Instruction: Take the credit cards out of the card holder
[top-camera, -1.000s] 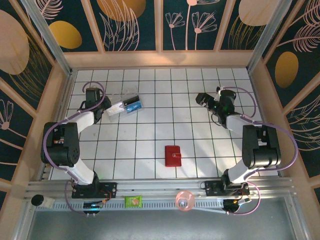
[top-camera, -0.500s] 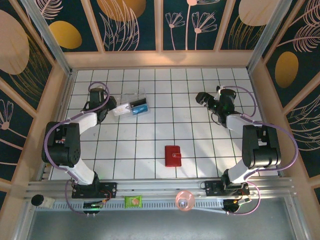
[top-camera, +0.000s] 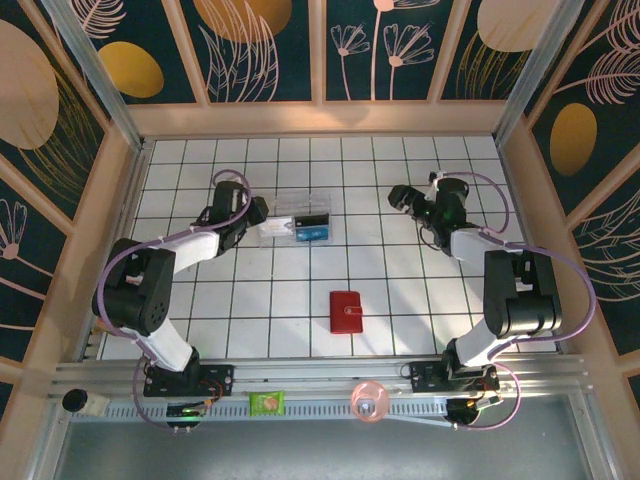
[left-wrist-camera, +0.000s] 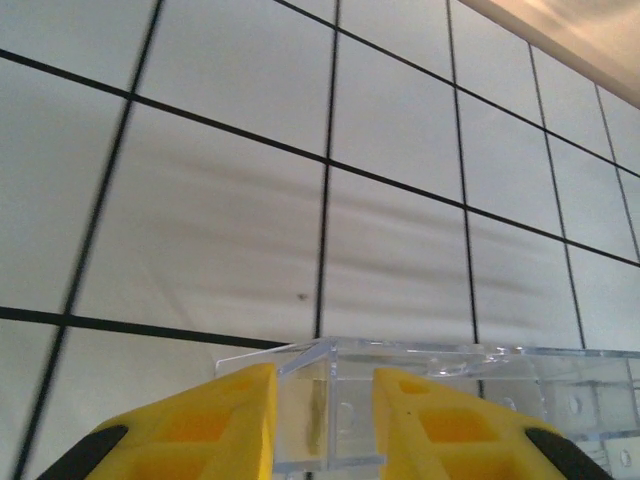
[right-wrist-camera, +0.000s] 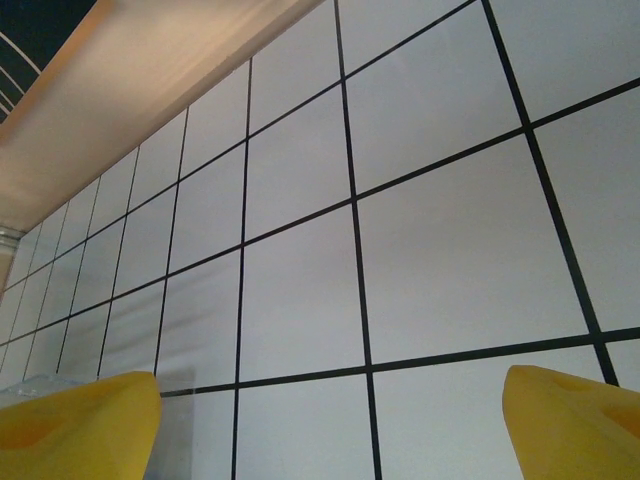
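Though clamped, box (top-camera: 298, 225) is beyond holder (top-camera: 346, 312).

A clear plastic box (top-camera: 297, 225) lies on the white table with black grid lines (top-camera: 260, 310). It is right at the tip of the left gripper (top-camera: 262, 222) and stretches away from it toward the right gripper (top-camera: 397, 197), but stays well apart from that one. One end wall of the box (left-wrist-camera: 330, 400) stands between the left gripper's fingers. Inside the box are a blue item (top-camera: 313, 235) and a white item (top-camera: 277, 230). Far behind both grippers, a green packet (top-camera: 267, 403) and a pink round object (top-camera: 368, 400) rest on the metal rail (top-camera: 320, 375).
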